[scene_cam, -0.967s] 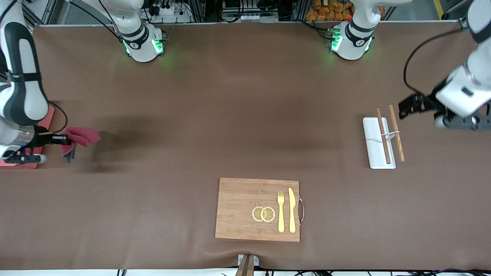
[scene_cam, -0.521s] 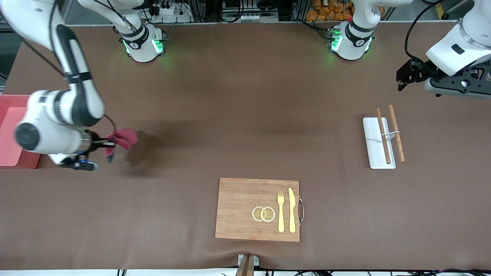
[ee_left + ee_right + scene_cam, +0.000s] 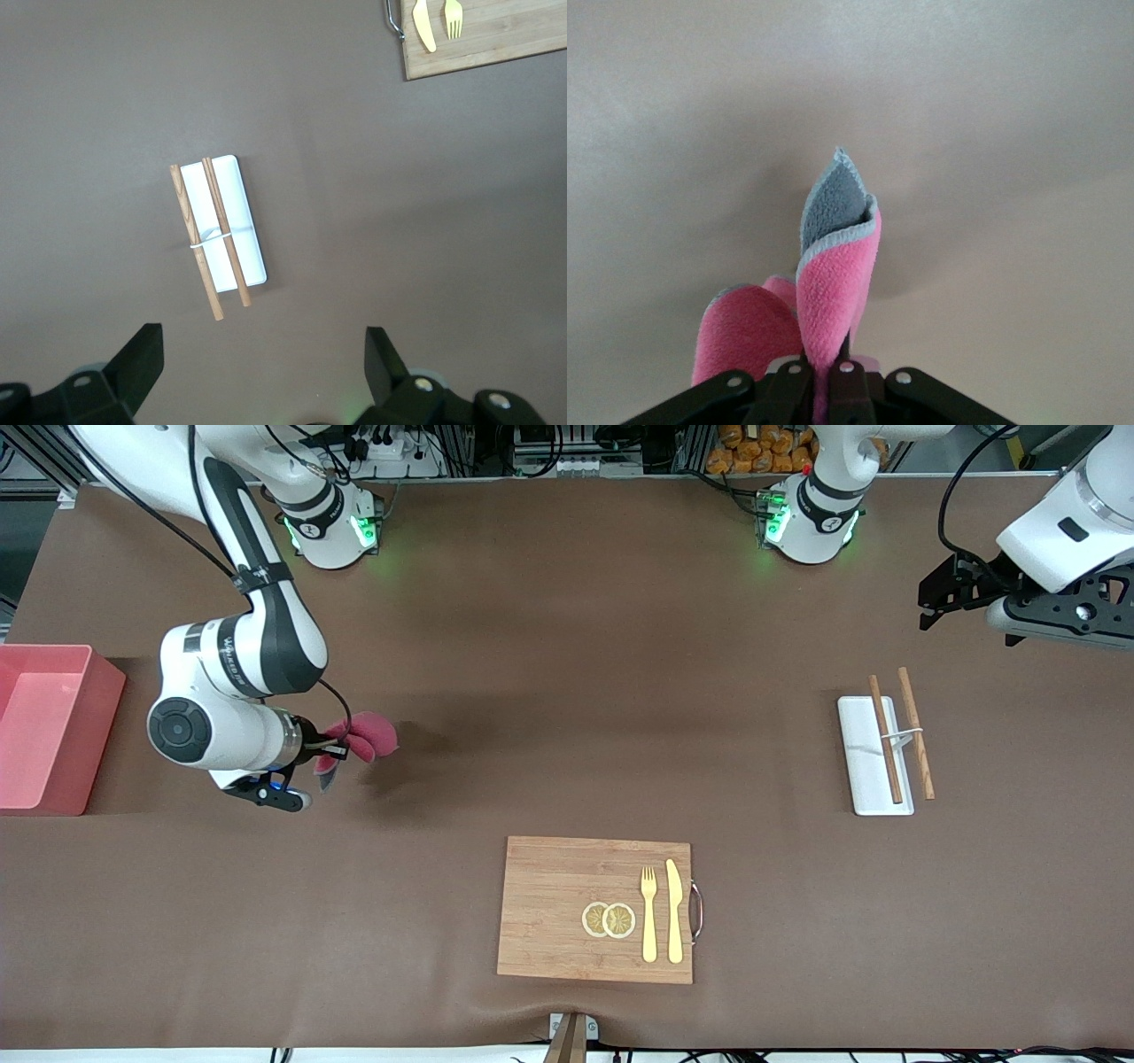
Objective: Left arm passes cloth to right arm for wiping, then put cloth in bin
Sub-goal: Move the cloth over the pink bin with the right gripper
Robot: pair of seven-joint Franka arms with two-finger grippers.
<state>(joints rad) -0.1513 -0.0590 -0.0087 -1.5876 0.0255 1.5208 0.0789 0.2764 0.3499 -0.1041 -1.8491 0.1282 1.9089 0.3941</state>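
Observation:
My right gripper (image 3: 330, 749) is shut on the magenta-red cloth (image 3: 365, 737), holding it bunched in the air over the brown table between the bin and the wooden board. In the right wrist view the cloth (image 3: 833, 292) sticks up from the closed fingers (image 3: 849, 382), its grey edge showing at the tip. The pink bin (image 3: 49, 726) stands at the right arm's end of the table. My left gripper (image 3: 937, 598) is open and empty, waiting in the air at the left arm's end; its spread fingers (image 3: 142, 363) show in the left wrist view.
A wooden board (image 3: 567, 908) with two lemon slices (image 3: 609, 919), a fork (image 3: 648, 914) and a knife (image 3: 674, 911) lies near the front edge. A white tray (image 3: 864, 757) with chopsticks (image 3: 886, 740) lies below the left gripper, also in the left wrist view (image 3: 248, 230).
My right arm has carried the cloth from beside the bin toward the table's middle. My left gripper rose and drew back from the tray, then held about still.

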